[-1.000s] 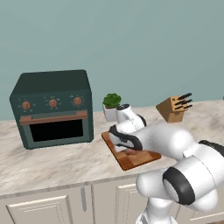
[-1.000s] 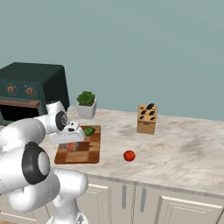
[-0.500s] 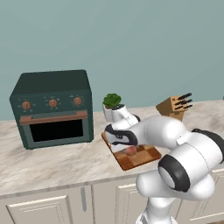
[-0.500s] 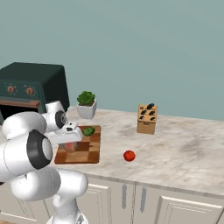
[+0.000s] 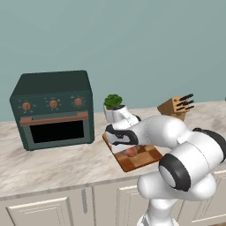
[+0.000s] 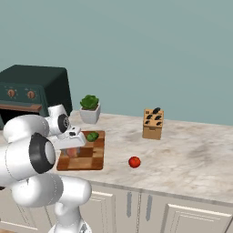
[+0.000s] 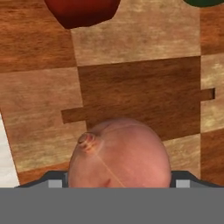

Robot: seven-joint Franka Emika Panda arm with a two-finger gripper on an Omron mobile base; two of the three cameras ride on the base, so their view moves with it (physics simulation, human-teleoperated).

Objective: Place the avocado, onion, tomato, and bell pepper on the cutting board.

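End effector (image 7: 114, 186) low over cutting board (image 7: 131, 92), fingers either side of onion (image 7: 118, 155), grip unclear; red produce (image 7: 83, 11) beyond.

The avocado (image 6: 92, 136) sits on the cutting board (image 6: 89, 160) (far corner). A red round thing (image 6: 134, 162) lies alone on the counter (image 6: 191, 157).

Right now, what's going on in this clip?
The robot's gripper is low over the cutting board, with the onion between its fingertips; whether it grips the onion or has let go is unclear. The avocado sits at the board's far corner, and a dark red item lies on the board just beyond the onion. One red round item sits on the counter, to the board's right.
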